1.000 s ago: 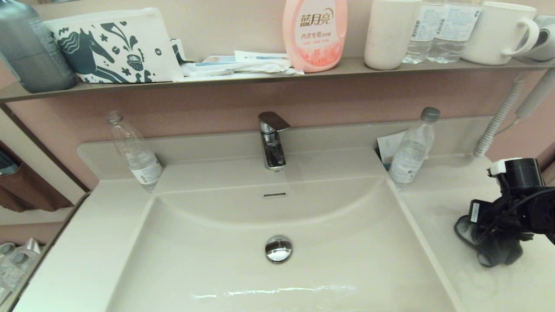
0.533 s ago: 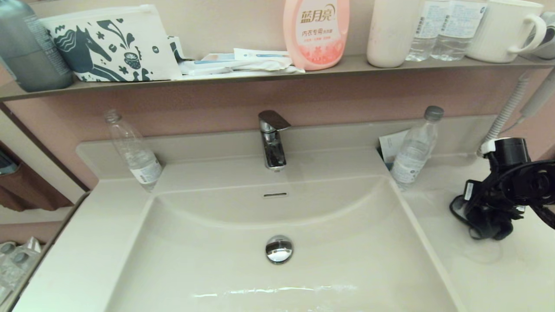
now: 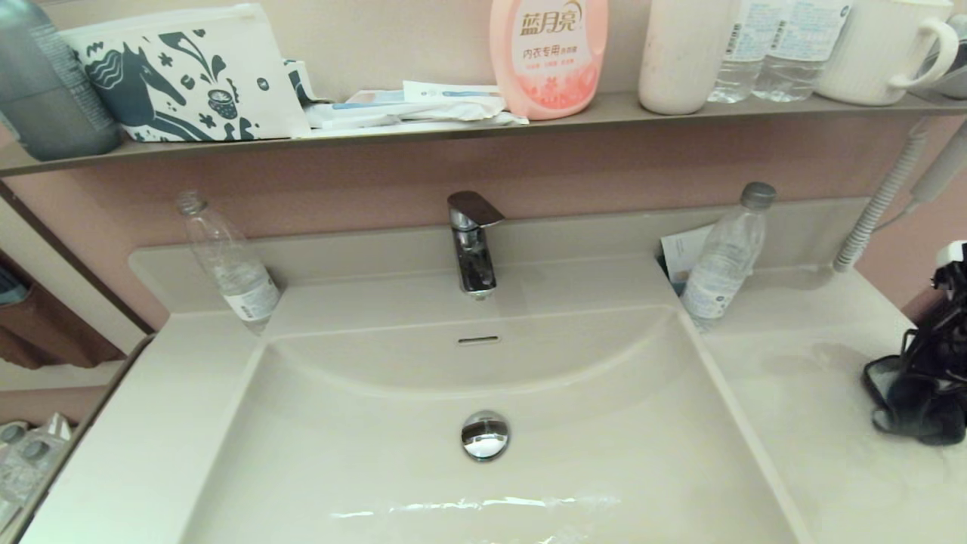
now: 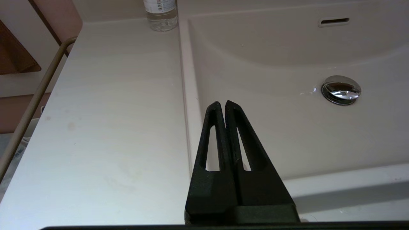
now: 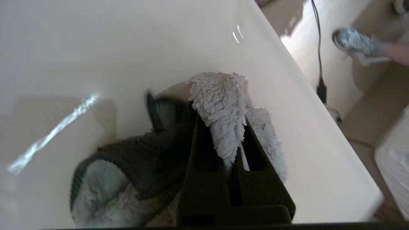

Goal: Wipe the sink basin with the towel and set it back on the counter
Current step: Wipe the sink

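Note:
The towel [image 3: 918, 412], dark grey with a pale fluffy face [image 5: 220, 102], is bunched at the far right of the counter [image 3: 801, 423]. My right gripper [image 3: 937, 363] is shut on it, with a pale fold pinched between the jaws [image 5: 223, 127]. The towel's lower part seems to touch the counter top. The sink basin [image 3: 378, 453] holds only its chrome drain plug [image 3: 484, 435] and overflow slot [image 3: 478, 340]. My left gripper [image 4: 222, 103] hangs shut and holding nothing over the basin's front left rim, out of the head view.
A chrome faucet [image 3: 474, 242] stands behind the basin. Clear bottles stand at the back left [image 3: 227, 264] and back right [image 3: 721, 257], with a white paper [image 3: 680, 253] beside the right one. A ribbed hose [image 3: 876, 204] hangs at the right. A cluttered shelf [image 3: 453, 132] runs above.
My right gripper has carried the towel farther from the basin, first back a little and then right, to the counter's far right side. The left arm has not moved.

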`<state>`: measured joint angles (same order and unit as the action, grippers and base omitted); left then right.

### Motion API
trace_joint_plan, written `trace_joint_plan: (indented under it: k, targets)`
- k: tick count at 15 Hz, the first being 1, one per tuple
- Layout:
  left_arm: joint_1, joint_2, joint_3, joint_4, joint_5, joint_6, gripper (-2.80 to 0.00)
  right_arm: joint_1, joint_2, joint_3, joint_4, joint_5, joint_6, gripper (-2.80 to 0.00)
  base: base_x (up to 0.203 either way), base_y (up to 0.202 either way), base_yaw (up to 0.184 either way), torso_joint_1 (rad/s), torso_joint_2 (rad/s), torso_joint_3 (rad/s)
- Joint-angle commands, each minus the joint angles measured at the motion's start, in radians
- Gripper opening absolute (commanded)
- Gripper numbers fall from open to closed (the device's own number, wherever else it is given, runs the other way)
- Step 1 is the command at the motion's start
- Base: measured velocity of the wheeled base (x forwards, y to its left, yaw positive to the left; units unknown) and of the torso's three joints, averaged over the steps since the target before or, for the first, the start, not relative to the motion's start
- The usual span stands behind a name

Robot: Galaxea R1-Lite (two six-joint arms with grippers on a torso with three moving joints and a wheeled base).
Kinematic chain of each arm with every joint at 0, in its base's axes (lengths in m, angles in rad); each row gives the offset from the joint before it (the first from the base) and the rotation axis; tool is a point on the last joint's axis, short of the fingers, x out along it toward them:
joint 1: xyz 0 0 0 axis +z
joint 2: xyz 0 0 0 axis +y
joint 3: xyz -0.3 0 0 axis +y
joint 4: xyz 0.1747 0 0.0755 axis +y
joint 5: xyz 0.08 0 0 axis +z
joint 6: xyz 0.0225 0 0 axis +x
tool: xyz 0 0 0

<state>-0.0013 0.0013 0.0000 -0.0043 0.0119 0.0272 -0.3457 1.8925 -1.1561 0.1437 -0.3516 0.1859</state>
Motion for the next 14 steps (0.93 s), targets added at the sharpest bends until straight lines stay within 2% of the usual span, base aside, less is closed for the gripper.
trace_joint_plan:
  k: [1, 2, 4, 8, 11, 14]
  targets:
    - [0.000, 0.000, 0.000, 0.000, 0.000, 0.000, -2.80, -0.012, -0.079, 0.049, 0.028, 0.008, -0.006, -2.80, 0.000, 0.000, 0.000, 0.000, 0.00, 0.000]
    - [0.000, 0.000, 0.000, 0.000, 0.000, 0.000, -2.80, -0.004, -0.103, 0.099, 0.038, 0.015, -0.011, -2.80, 0.000, 0.000, 0.000, 0.000, 0.00, 0.000]
    - [0.000, 0.000, 0.000, 0.000, 0.000, 0.000, -2.80, 0.067, -0.155, 0.212, 0.043, 0.021, -0.004, -2.80, 0.000, 0.000, 0.000, 0.000, 0.00, 0.000]
    - [0.000, 0.000, 0.000, 0.000, 0.000, 0.000, -2.80, 0.305, -0.223, 0.305, 0.049, 0.014, 0.109, -2.80, 0.000, 0.000, 0.000, 0.000, 0.00, 0.000]
    - [0.000, 0.000, 0.000, 0.000, 0.000, 0.000, -2.80, 0.429, -0.194, 0.262, 0.045, -0.020, 0.207, -2.80, 0.000, 0.000, 0.000, 0.000, 0.00, 0.000]
    - [0.000, 0.000, 0.000, 0.000, 0.000, 0.000, -2.80, 0.444, -0.121, 0.139, 0.041, -0.031, 0.251, -2.80, 0.000, 0.000, 0.000, 0.000, 0.00, 0.000]
